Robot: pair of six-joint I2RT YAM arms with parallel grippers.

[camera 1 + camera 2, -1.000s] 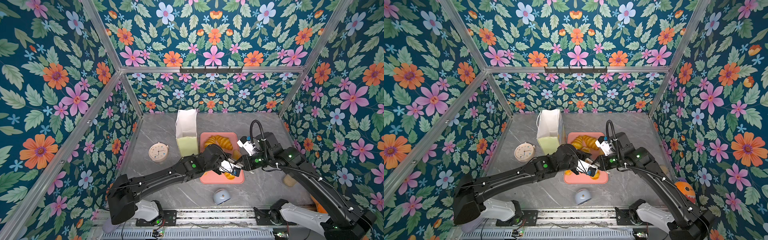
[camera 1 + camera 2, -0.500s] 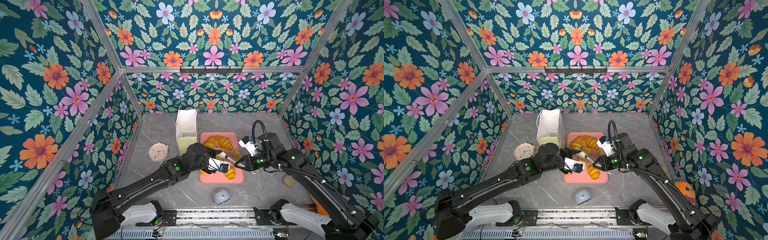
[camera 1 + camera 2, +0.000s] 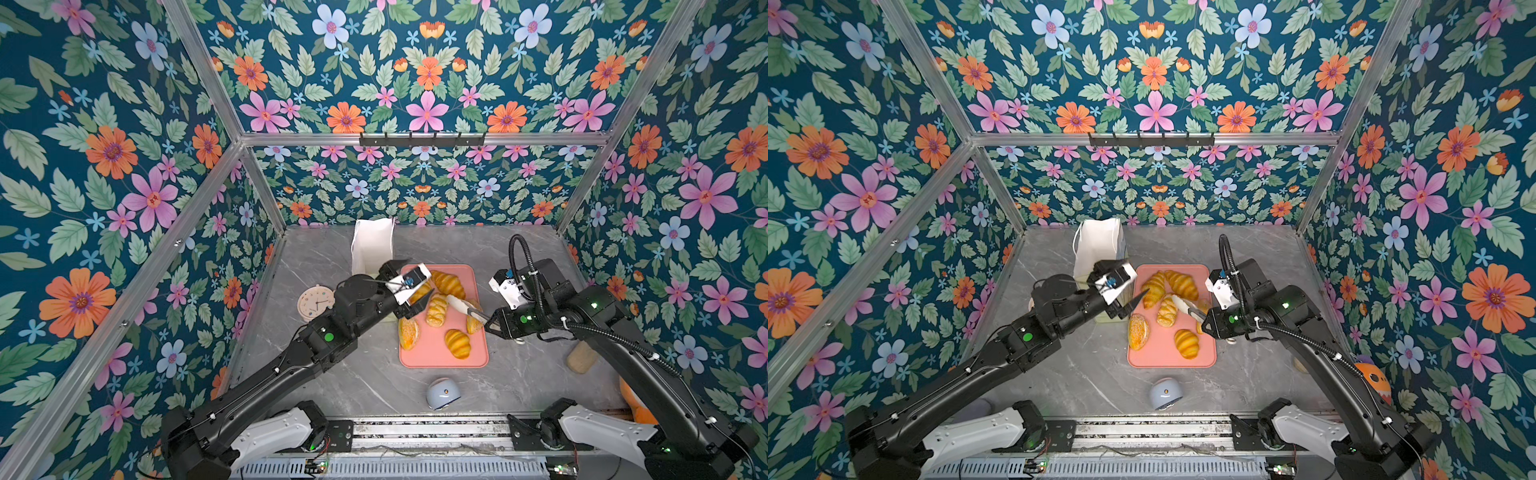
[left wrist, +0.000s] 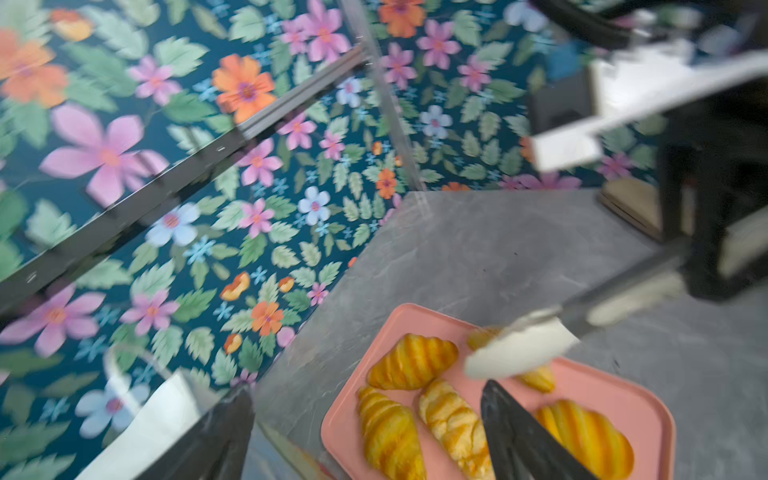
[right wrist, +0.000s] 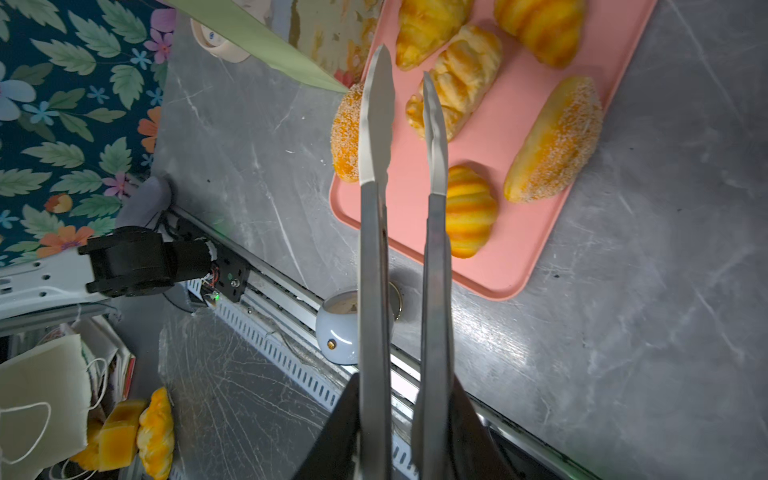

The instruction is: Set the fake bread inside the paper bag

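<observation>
Bright, even light, soft shadows on the grey marbled worktop (image 3: 519, 374); top views sharp, left wrist view motion-blurred.

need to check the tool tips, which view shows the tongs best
The right wrist view: the tongs fill the frame, sharp, both tips apart above the pink tray. In both top views the tongs look small. The left wrist view catches only one blurred white tip.
</observation>
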